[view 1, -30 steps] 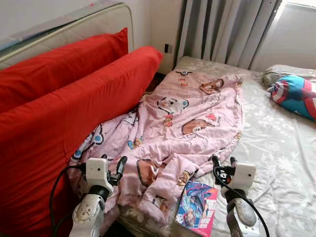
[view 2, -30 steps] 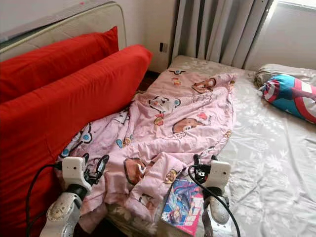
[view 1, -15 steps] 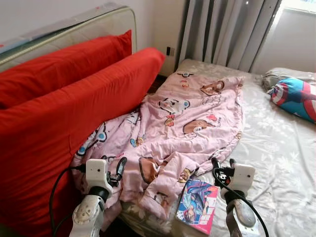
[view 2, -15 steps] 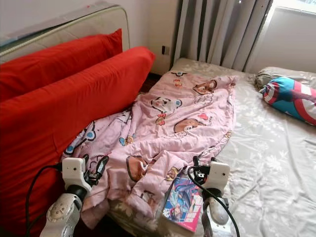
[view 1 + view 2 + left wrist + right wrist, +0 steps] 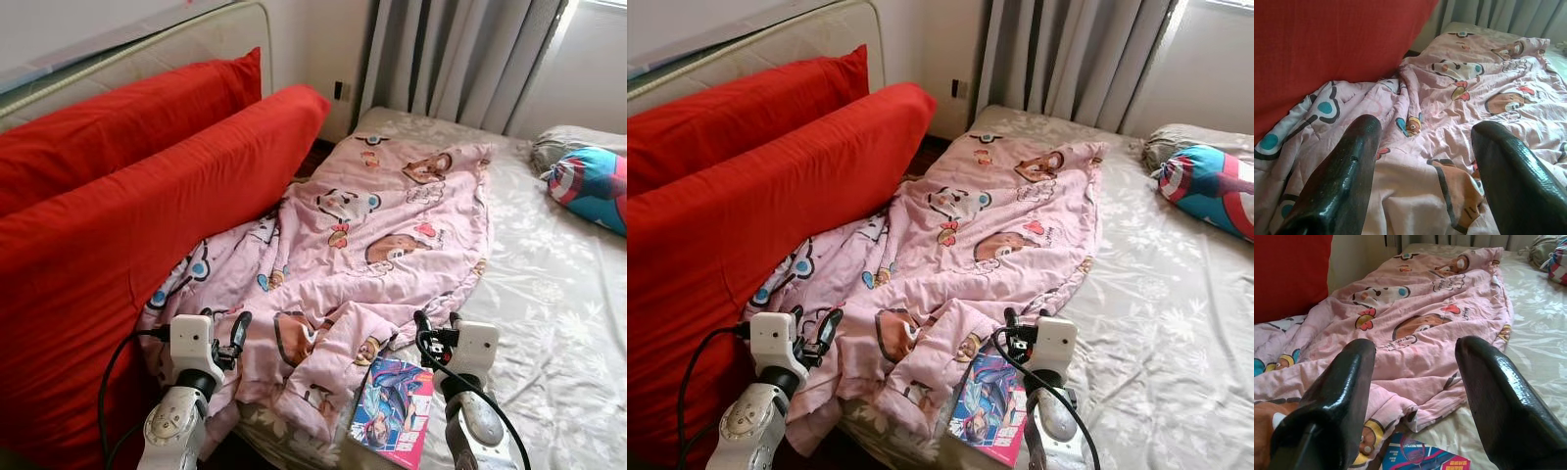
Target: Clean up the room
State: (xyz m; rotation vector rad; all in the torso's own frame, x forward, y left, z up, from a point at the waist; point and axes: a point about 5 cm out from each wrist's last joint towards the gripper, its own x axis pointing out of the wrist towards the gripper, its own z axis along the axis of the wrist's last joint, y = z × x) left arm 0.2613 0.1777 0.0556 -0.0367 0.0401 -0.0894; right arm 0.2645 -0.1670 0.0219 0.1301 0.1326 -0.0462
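Right end effector (image 5: 436, 320), released and empty, hovers over the bed's near edge; the colourful glossy comic book (image 5: 393, 411) lies just below it, long axis running away from the robot. Left end effector (image 5: 223, 328), also released, hovers above the rumpled pink cartoon-print blanket (image 5: 372, 235).

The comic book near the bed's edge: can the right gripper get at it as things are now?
Probably yes. The right gripper is open and hovers just beside the comic book, whose cover lies bare; only its upper corner touches the pink blanket.
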